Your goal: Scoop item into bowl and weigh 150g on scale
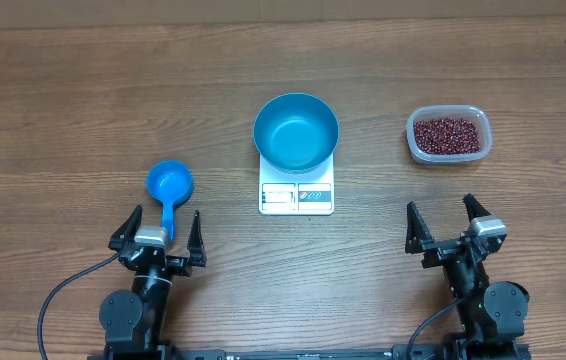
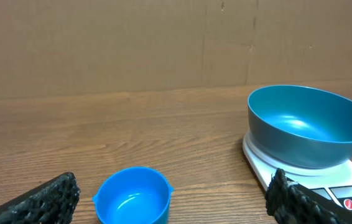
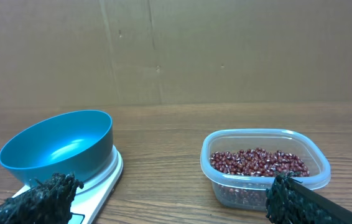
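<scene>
The empty blue bowl [image 1: 296,131] [image 2: 310,126] [image 3: 58,148] stands on the white scale [image 1: 296,188] [image 2: 325,182] [image 3: 101,186] at the table's middle. Dark red-brown beans [image 1: 448,134] [image 3: 258,162] fill a clear plastic tub [image 1: 448,152] [image 3: 313,180] at the right. A small blue scoop [image 1: 169,186] [image 2: 132,196] lies at the left, its handle pointing at my left gripper [image 1: 158,232] [image 2: 173,199], which is open just in front of it. My right gripper [image 1: 446,222] [image 3: 170,199] is open near the front edge, short of the tub, with nothing between its fingers.
A brown cardboard wall [image 2: 163,43] [image 3: 226,50] stands behind the wooden table [image 1: 63,100]. Black cables [image 1: 63,290] trail from both arm bases at the front edge.
</scene>
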